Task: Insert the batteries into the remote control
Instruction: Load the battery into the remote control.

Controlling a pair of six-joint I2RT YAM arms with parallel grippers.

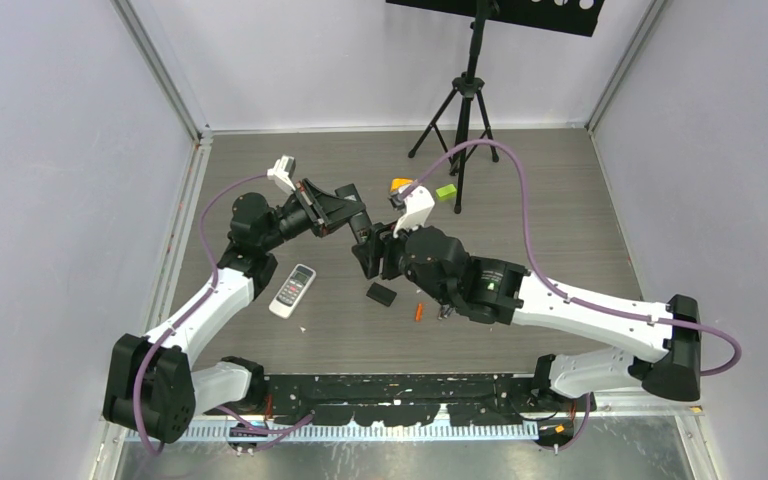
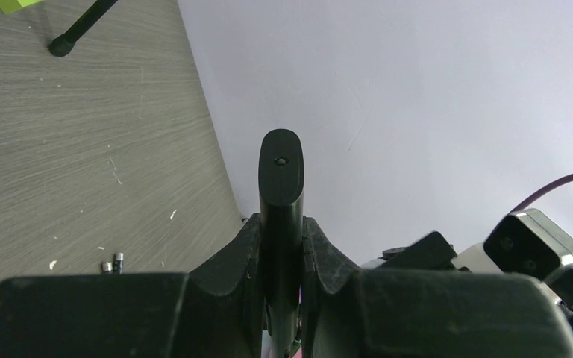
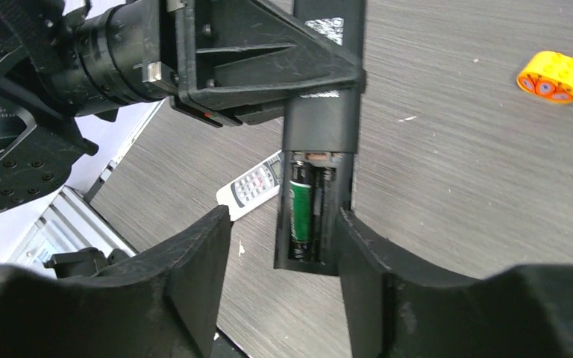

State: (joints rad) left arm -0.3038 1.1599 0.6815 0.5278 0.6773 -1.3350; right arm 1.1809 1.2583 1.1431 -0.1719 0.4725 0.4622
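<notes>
Left hand (image 2: 282,250): clenched on the black remote control (image 3: 321,127), both fingers pressed to the broad faces of its body, which is held up off the surface (image 1: 560,200) with its rounded end jutting past the fingertips in the left wrist view. Right hand (image 3: 282,220): released, fingers spread to either side of the remote's other end, with a clear gap on one side; the other finger stands just beside the remote's edge, contact not determinable. Battery bay (image 3: 327,216): uncovered, facing the right wrist camera. Dark green battery (image 3: 301,209): seated lengthwise in one slot of the bay. Neighbouring slot: dark, contents not determinable. Small black rectangular plate (image 1: 381,294): flat on the surface just below the remote, on the side of the arm bases. Orange battery (image 1: 419,312): loose on the surface just beside that plate, a little farther from the remote. Two tiny dark cylinders with pale ends (image 2: 112,262): side by side on the surface under the right arm, near the orange battery. White remote (image 1: 292,290): keypad up on the surface, left of the black remote. Orange round block (image 1: 400,185) and lime green block (image 1: 446,192): beyond the remote, near each other. Tripod (image 1: 465,100): behind the blocks, farthest from the remote.
</notes>
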